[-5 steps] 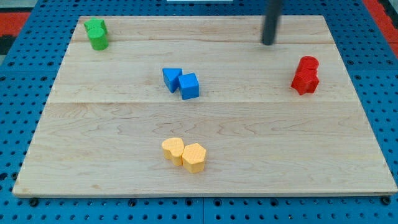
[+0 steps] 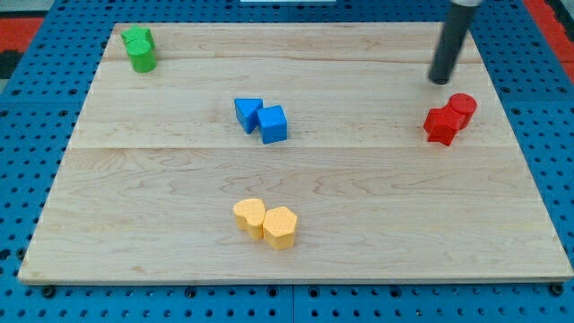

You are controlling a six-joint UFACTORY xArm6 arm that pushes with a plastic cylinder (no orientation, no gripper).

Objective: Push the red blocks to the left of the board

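Two red blocks touch each other near the board's right edge: a round-topped one [image 2: 463, 108] and a star-like one [image 2: 440, 125] just below-left of it. My tip [image 2: 439, 81] is at the lower end of the dark rod, just above the red pair, a short gap from the round one. The wooden board [image 2: 161, 179] fills most of the view.
Two green blocks [image 2: 139, 48] sit at the top left corner. Two blue blocks [image 2: 262, 118], a wedge and a cube, lie left of centre. Two yellow blocks [image 2: 266, 221] lie near the view's bottom. A blue pegboard [image 2: 36, 108] surrounds the board.
My tip moved right and slightly down, from the top middle-right to just above the red blocks. The upper red block shifted to the right and slightly down; the pair now lies more diagonal.
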